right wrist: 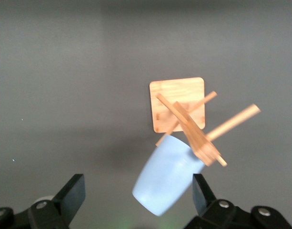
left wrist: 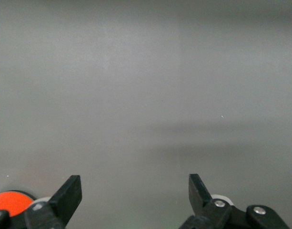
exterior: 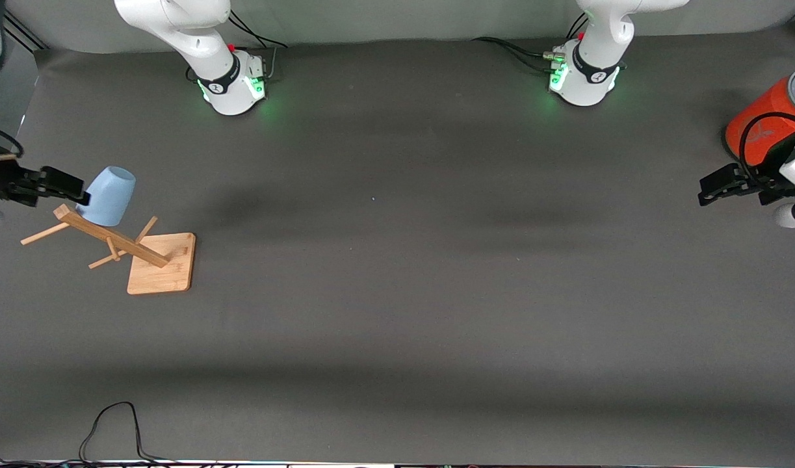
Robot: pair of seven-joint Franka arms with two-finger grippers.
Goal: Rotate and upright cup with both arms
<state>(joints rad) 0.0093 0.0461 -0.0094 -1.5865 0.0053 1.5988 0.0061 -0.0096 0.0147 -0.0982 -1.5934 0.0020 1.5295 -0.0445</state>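
While the small pale-blue plastic cup (exterior: 109, 195) hangs mouth-down on a wooden peg rack (exterior: 124, 244), right hand (exterior: 62, 185) spread beside it, left hand (left wrist: 135, 198) waits spread over the grey desk (exterior: 404, 292).

One pale-blue cup (exterior: 109, 195), one wooden peg rack (exterior: 132, 250) on a single square base, one orange cylinder (exterior: 761, 129) with grey lid, two white robot arms, two black grippers, one grey bench (exterior: 436, 292), one loose black cable (exterior: 114, 429)
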